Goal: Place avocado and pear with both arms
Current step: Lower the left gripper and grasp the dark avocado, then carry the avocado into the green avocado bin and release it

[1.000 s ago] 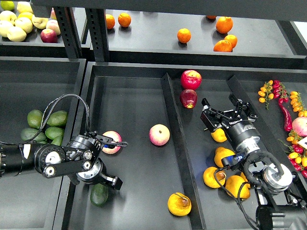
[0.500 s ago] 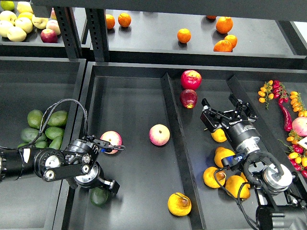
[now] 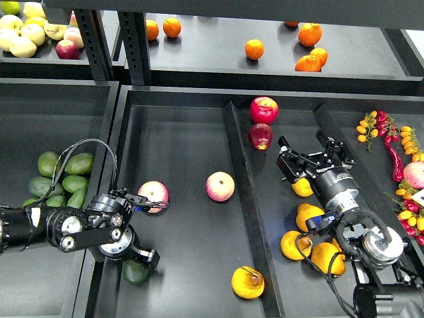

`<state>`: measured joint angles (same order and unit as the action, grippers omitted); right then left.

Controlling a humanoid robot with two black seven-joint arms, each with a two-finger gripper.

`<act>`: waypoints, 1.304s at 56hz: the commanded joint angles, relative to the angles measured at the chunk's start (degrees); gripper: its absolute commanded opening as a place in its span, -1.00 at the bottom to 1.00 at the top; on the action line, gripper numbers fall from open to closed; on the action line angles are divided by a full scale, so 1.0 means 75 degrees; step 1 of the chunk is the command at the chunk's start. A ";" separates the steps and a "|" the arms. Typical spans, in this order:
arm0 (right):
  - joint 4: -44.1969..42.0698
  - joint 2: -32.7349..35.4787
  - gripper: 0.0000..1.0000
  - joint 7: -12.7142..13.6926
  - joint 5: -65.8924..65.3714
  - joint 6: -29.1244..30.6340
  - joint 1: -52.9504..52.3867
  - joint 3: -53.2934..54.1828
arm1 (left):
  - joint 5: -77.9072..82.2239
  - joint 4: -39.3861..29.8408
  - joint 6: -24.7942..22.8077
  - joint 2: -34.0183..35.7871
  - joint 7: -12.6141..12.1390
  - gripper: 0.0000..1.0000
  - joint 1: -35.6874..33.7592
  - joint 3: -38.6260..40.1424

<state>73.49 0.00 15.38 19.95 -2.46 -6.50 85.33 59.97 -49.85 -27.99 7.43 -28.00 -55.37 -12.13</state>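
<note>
Nearest us, the avocado (image 3: 135,272) lies in the middle tray (image 3: 179,139), directly under our left gripper (image 3: 147,228), which straddles it; whether its fingers clamp we cannot tell; the pear (image 3: 247,282) rests to its right against the divider (image 3: 248,212), nearer our right arm; farther on, two pink apples (image 3: 220,186) flank the path; our right gripper (image 3: 310,150) hovers released above yellow fruit (image 3: 302,187).

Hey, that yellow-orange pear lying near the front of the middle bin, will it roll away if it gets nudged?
Probably, but unevenly: the pear looks lumpy rather than round, so it would likely wobble and stop soon. It lies on the flat bin floor against the divider. Its skin looks smooth, so possibly slippery.
</note>
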 commanded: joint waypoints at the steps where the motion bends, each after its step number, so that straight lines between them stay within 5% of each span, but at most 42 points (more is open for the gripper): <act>1: -0.0014 0.0000 0.99 0.0000 0.0000 0.0000 0.0000 0.0001 | -0.0039 0.0014 -0.0001 -0.0042 0.0000 0.60 0.0000 0.0001; 15: -0.0014 0.0000 0.99 0.0000 0.0000 0.0012 0.0012 -0.0011 | -0.0051 0.0014 -0.0001 -0.0042 0.0000 0.42 -0.0012 0.0024; 47: -0.0166 0.0000 0.99 0.0000 0.0000 0.0035 0.0023 -0.0057 | -0.0988 0.0014 -0.0001 -0.0042 0.0000 -0.44 -0.0222 0.0036; 73: -0.0119 0.0000 0.99 0.0000 0.0012 0.0035 0.0023 -0.0058 | -0.2453 -0.0161 -0.0001 0.0895 0.0000 -0.44 -0.1945 0.0293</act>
<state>72.50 0.00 15.39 20.01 -2.19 -6.33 84.90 43.68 -50.95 -28.03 10.71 -27.99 -67.12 -11.41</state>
